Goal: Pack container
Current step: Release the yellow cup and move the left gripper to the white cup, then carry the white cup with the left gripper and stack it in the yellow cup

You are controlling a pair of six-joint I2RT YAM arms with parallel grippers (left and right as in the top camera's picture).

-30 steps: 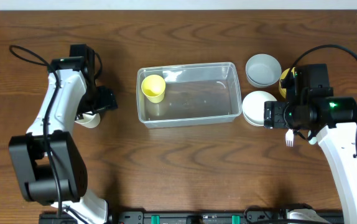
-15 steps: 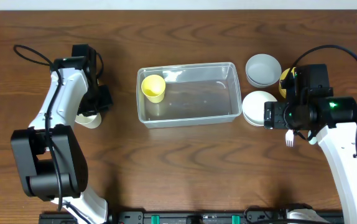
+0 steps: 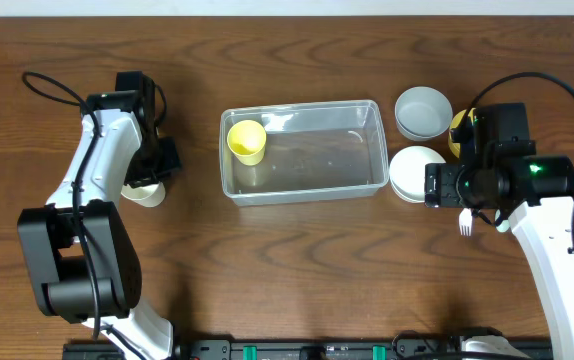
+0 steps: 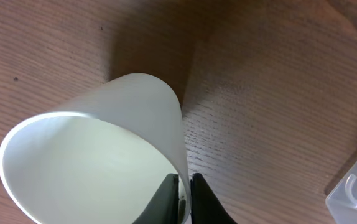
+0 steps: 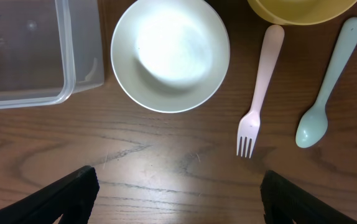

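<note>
Surface, overhead: a dark brown wood-grain table [image 3: 297, 250], with a pale strip along its far edge.
Container, overhead: the clear rectangular plastic tub with rounded corners and a rim [image 3: 304, 150] lies at mid-table; a yellow plastic cup [image 3: 247, 141] rests inside at its left end, and the rest of the floor is bare.
Left of tub, overhead: the left gripper [image 3: 153, 178] sits over a white plastic cup [image 3: 145, 192], well apart from the tub's left wall.
Right of tub, overhead: a round grey-white bowl [image 3: 423, 111] and a round white bowl [image 3: 414, 173] stand just beside the tub's right end; both hold nothing. The right gripper [image 3: 445, 186] hangs over the white bowl's right side.
Left wrist view: the white cup [image 4: 97, 162], smooth, thin-walled and tapered, lies tilted with its open mouth toward the lens; the two dark fingers [image 4: 166, 202] are pinched together on its rim wall. A corner of the clear tub [image 4: 356, 190] shows at the lower right.
Right wrist view: the right fingers [image 5: 73, 193] stand wide apart, gripping nothing. Beyond them lie the tub's corner [image 5: 79, 62], the glossy white bowl [image 5: 170, 53], a pale pink plastic fork [image 5: 258, 93], a pale green plastic spoon [image 5: 328, 87] and the edge of a yellow bowl [image 5: 300, 9].
</note>
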